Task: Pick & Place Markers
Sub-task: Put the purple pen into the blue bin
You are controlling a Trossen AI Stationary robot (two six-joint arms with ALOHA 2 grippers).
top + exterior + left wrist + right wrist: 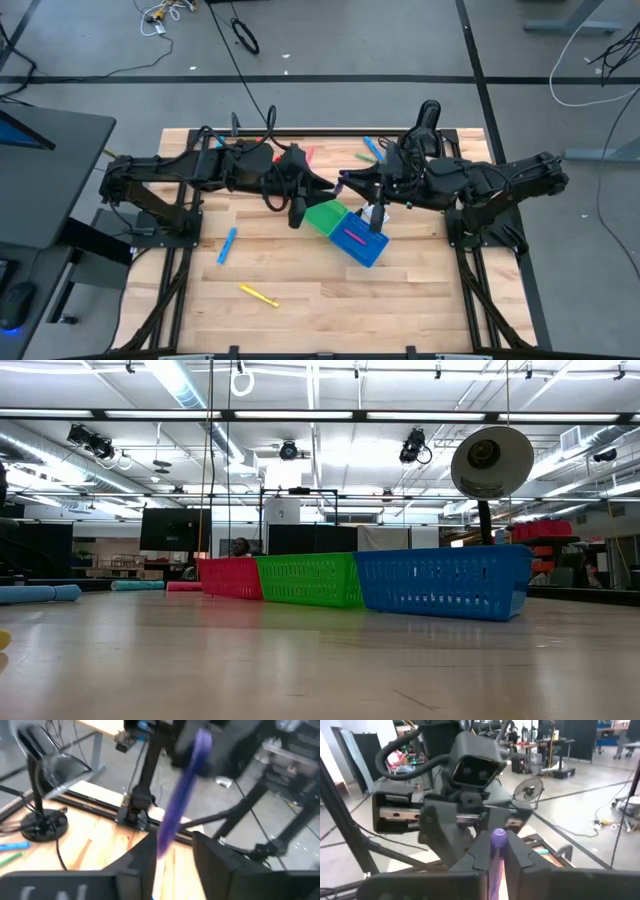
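Here purple marker [498, 845], thin, blunt-tipped, clamped in right hand [498, 856]; left hand [172, 851] loosened around it

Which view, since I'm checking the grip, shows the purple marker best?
Left wrist view: the purple marker shows lengthwise. Right wrist view sees its end, in the right claw. High view: a speck. Low view: nothing.
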